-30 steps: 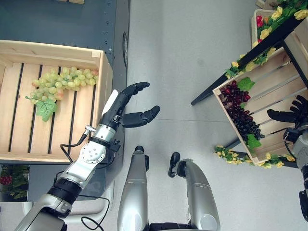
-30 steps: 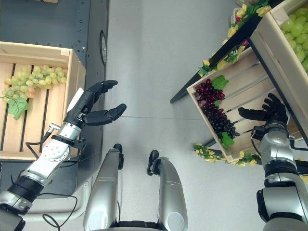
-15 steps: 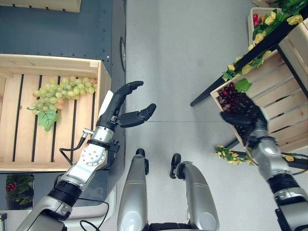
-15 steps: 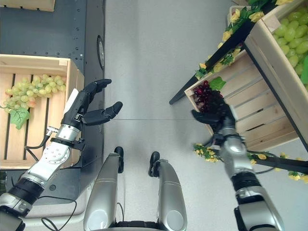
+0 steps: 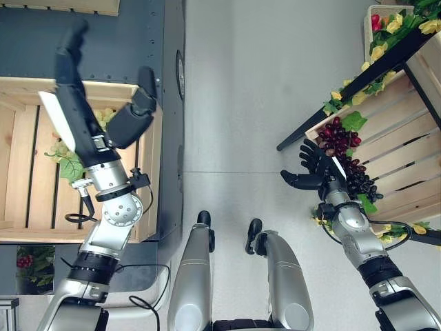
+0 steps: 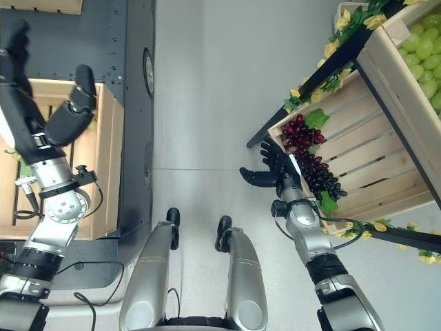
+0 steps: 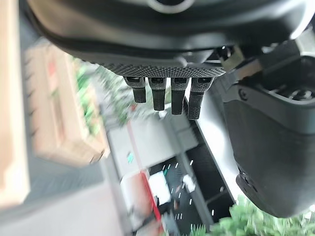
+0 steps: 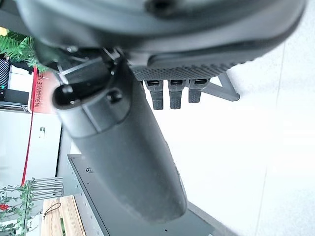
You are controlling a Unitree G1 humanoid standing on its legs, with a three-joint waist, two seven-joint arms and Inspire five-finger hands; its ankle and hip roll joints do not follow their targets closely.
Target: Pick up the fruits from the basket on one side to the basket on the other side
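Note:
A wooden crate (image 5: 27, 207) on my left holds a bunch of green grapes (image 5: 105, 116) with a leaf (image 5: 65, 164). My raised left hand (image 5: 86, 124) hides most of the bunch; it is open and empty, with straight fingers (image 7: 171, 93). On my right, a tilted wooden crate (image 5: 406, 152) holds dark purple grapes (image 5: 344, 148). My right hand (image 5: 313, 165) hangs just outside that crate's near-left corner, beside the purple grapes. It is open and holds nothing, and its thumb (image 8: 123, 147) sticks out over the floor.
A black stand (image 5: 344, 89) trimmed with yellow flowers carries the right crate. Above it is a second crate with green grapes (image 6: 424, 45). A dark metal platform (image 5: 124, 41) lies under the left crate. Grey floor (image 5: 234, 103) runs between the two sides.
My left hand has risen and swung left over the left crate, covering the green grapes. My right hand has drawn back from the purple grapes to the crate's corner, empty.

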